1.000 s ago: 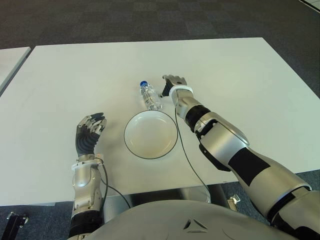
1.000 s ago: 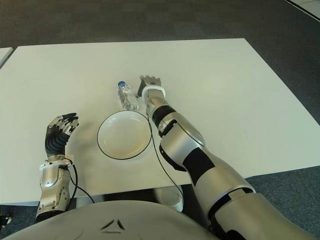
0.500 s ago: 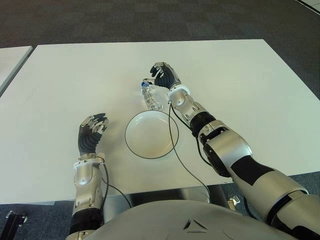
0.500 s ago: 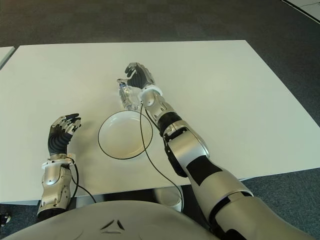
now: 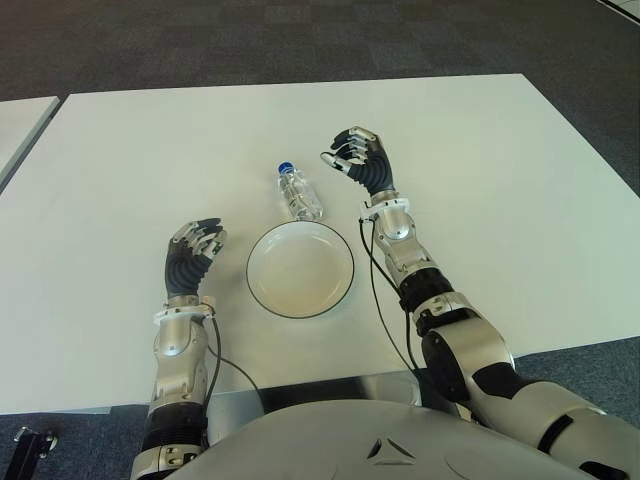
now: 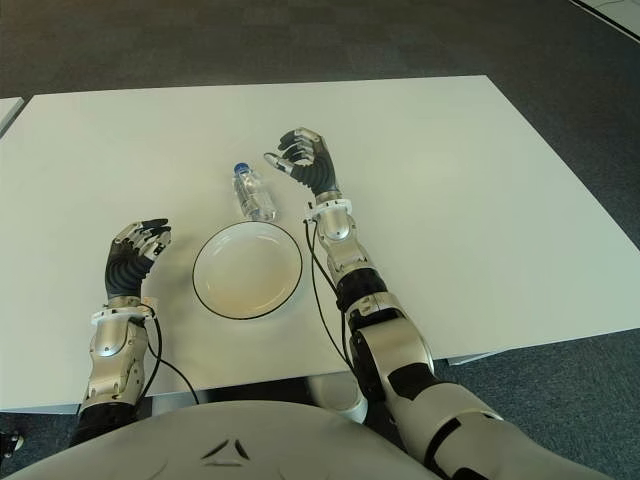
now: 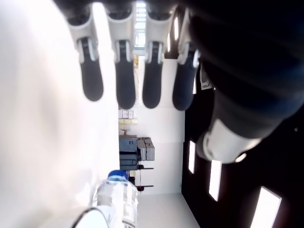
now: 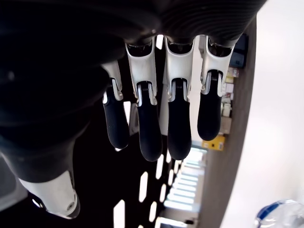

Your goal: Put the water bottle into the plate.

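The bottle (image 5: pixel 299 192) is seen lying just left of the right hand (image 5: pixel 362 164), untouched; its fingers are loosely curled, empty; the left hand (image 5: pixel 190 258), likewise relaxed and empty, is seen left of the plate (image 5: pixel 300 270).

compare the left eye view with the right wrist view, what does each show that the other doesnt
Only the left eye view shows the plate, the left hand to the plate's left, the whole white table, and the water bottle lying on its side just beyond the plate. Only the right wrist view shows the right hand from close by, fingers relaxed and holding nothing, with room windows behind. Both show the right hand and the bottle's blue cap.
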